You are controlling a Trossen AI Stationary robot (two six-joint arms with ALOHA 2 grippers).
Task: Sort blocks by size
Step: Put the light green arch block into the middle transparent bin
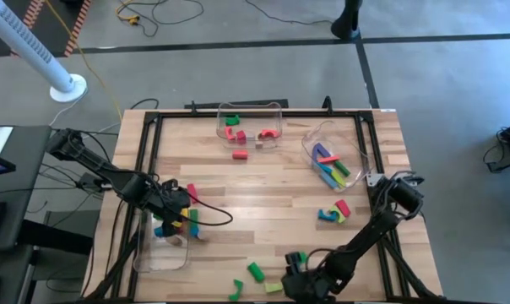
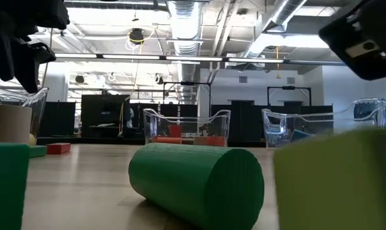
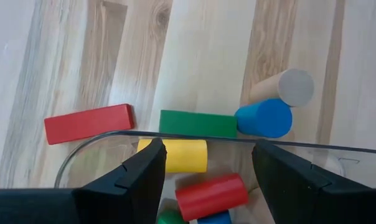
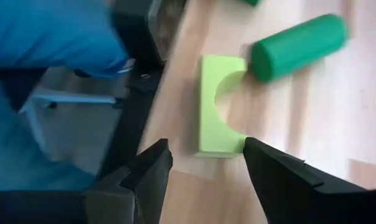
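The wooden tabletop [image 1: 263,190] carries three clear bins: one at the far edge [image 1: 251,112] with red and green blocks inside, one toward the far right [image 1: 356,143] with blue, pink and green bars, and one at the near left [image 1: 162,253].

The left arm reaches in from the left side, bent at the elbow, its claw [image 1: 177,213] hovering over the rim of the near-left bin. Its fingers [image 3: 138,180] stand apart, released, with nothing between them. Below them a yellow cylinder [image 3: 178,155] and a red cylinder [image 3: 211,194] lie inside the bin; just outside the rim lie a red bar [image 3: 88,123], a green bar [image 3: 197,123], a blue cylinder [image 3: 264,118] and a tan cylinder [image 3: 287,88].

The right arm folds down from the right edge to the near edge, its claw [image 1: 304,283] low and spread wide, empty. Just ahead of it a light green arch [image 4: 216,115] lies flat beside a green cylinder [image 4: 299,46].

More blocks [image 1: 333,211] sit in a loose cluster at mid-right.
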